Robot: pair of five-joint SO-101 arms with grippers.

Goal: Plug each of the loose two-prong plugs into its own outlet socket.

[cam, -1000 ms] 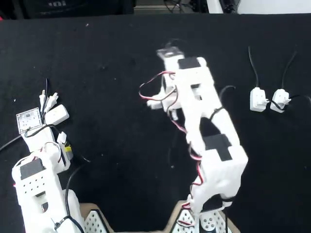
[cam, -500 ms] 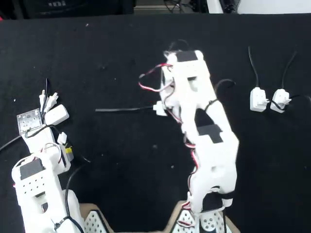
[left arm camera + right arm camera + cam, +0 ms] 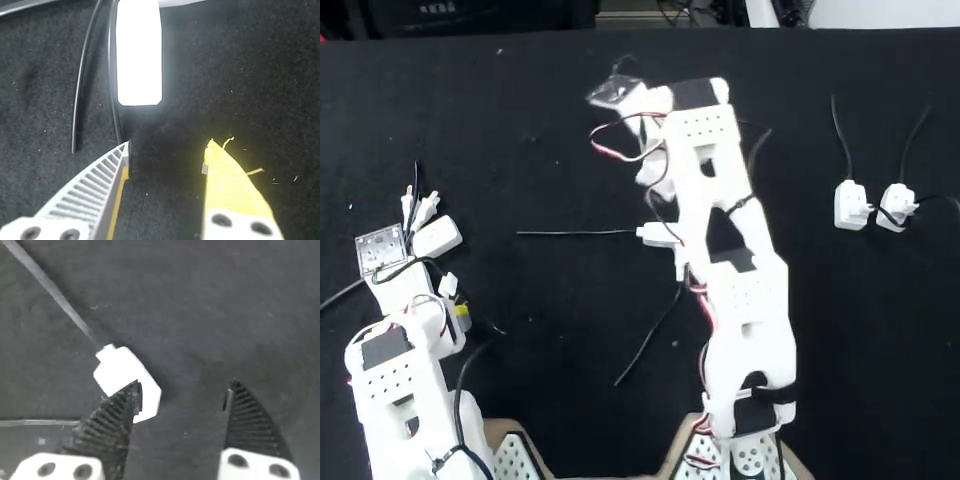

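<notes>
Black cloth (image 3: pixel 520 120) is covering the whole table. The right arm (image 3: pixel 730 280) is stretching up the middle, and the right claw (image 3: pixel 184 386) is hanging released. The white plug (image 3: pixel 125 377) is lying on the cloth just beside one finger, which is hiding its near corner. The left arm (image 3: pixel 400 370) is sitting at the near corner, the left claw (image 3: pixel 167 145) spread wide just short of a white block (image 3: pixel 139 52) flanked by thin black cords (image 3: pixel 80 85). Two corded blocks (image 3: pixel 850 205) are lying close together beyond the right arm.

Looks like a robotics lab or workshop. The bench (image 3: pixel 520 120) is draped in black cloth, and the right arm (image 3: pixel 740 290) trails bare red servo wires (image 3: pixel 603 143).
</notes>
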